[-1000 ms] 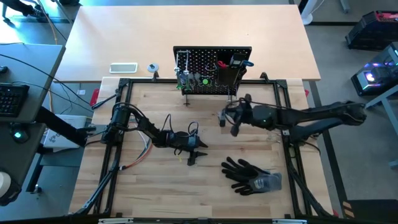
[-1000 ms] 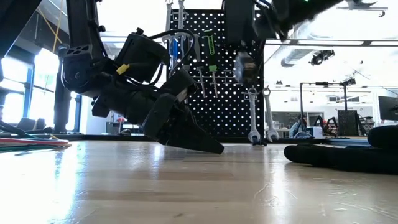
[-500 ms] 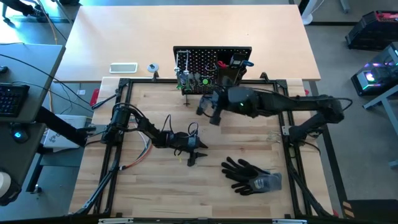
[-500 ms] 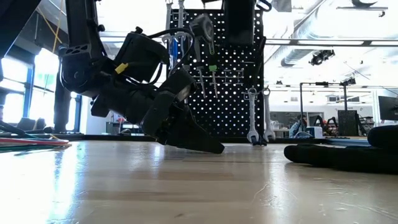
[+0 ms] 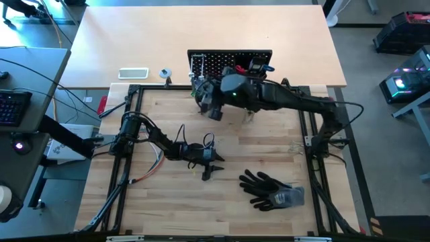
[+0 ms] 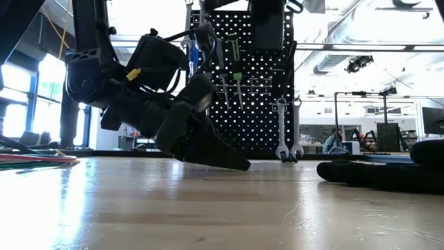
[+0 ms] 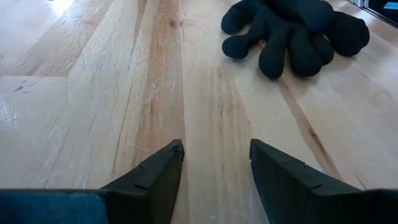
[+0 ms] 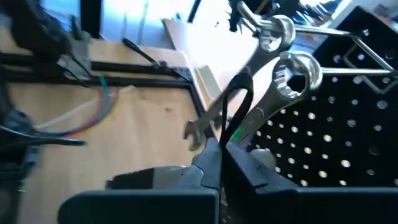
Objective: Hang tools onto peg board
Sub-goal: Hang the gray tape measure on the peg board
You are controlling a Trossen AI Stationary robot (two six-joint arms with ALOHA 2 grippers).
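right claw (image 8: 219, 149): clamped on black loop of small dark and grey thing, near wrenches on peg board (image 5: 230, 74) hooks, left side | left claw (image 7: 214, 163): fingers parted, empty, low over desk (image 5: 269, 144) near black gloves (image 7: 292, 28)

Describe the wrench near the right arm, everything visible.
The wrench is a silver metal combination wrench, shiny, with a ring end and an open end. The right tool, shut, pinches a black loop in front of it. The wrench hangs with the ring end on a hook of the peg board, next to another hanging ring.
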